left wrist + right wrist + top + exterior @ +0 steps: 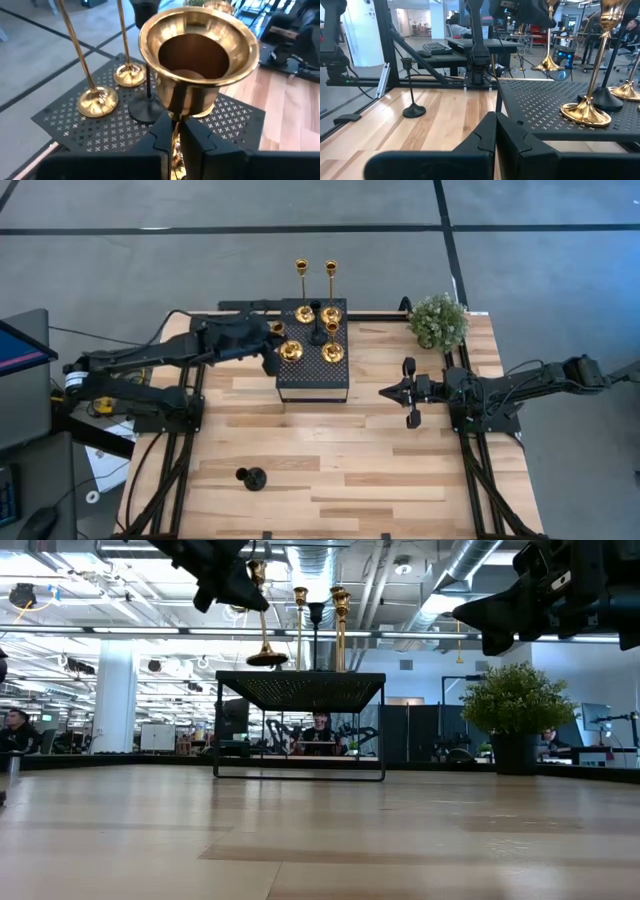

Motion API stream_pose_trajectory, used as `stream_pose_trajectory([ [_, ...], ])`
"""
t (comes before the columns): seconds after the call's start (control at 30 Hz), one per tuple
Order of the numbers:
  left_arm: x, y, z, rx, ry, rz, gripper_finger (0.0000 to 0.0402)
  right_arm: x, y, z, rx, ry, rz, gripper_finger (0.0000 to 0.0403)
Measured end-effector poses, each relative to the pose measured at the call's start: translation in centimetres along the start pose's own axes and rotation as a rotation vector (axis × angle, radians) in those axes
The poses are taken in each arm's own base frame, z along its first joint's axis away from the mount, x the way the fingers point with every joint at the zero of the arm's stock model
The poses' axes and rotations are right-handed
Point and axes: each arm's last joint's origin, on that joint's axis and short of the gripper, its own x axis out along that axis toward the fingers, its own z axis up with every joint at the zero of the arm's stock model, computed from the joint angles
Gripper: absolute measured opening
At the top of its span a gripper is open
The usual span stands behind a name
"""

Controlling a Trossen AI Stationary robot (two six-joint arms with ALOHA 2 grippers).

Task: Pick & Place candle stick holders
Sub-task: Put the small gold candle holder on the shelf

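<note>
A black perforated platform [312, 375] stands mid-table. On it stand two tall gold holders [303, 290] [331, 292], a shorter gold one [333, 350] and a short black one [317, 332]. My left gripper [271, 350] is at the platform's left edge, shut on another gold holder [263, 635]. That holder's round base [267, 658] hangs just above the platform top. A second black holder [252, 478] stands on its base near the table's front left. My right gripper [384, 391] is shut and empty, right of the platform. My left gripper pinches the gold holder's thin stem [173, 131] between its two fingers, just below the wide cup [199, 50]. The fingers come about level from the table's left and lie across the stem. The holder is near upright, slightly tilted, its base clear of the platform.
A small bushy green plant [438, 320] in a dark pot stands at the table's far right corner. Bare wood lies in front of the platform and around the black holder on the table. People and desks show in the room beyond.
</note>
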Motion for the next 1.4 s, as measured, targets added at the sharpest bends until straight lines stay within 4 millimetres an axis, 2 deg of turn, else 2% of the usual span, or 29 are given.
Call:
stream_pose_trajectory([
  [0.2,1.5,-0.4,-0.4,0.006,0.042,0.012,0.0017,0.0,0.0,0.0,0.000,0.000,0.000,0.0000],
  [0.53,3.4,-1.0,1.8,0.064,0.039,0.014,0.0017,0.0,0.0,0.0,0.000,0.001,0.000,0.0000],
  [0.97,3.5,-0.6,1.2,0.028,0.086,0.091,0.0017,0.0,0.0,0.0,0.000,0.003,0.000,0.0000],
  [1.4,5.1,-0.9,0.5,0.032,0.117,0.093,0.0017,0.0,0.0,0.0,0.000,0.005,0.002,0.0000],
])
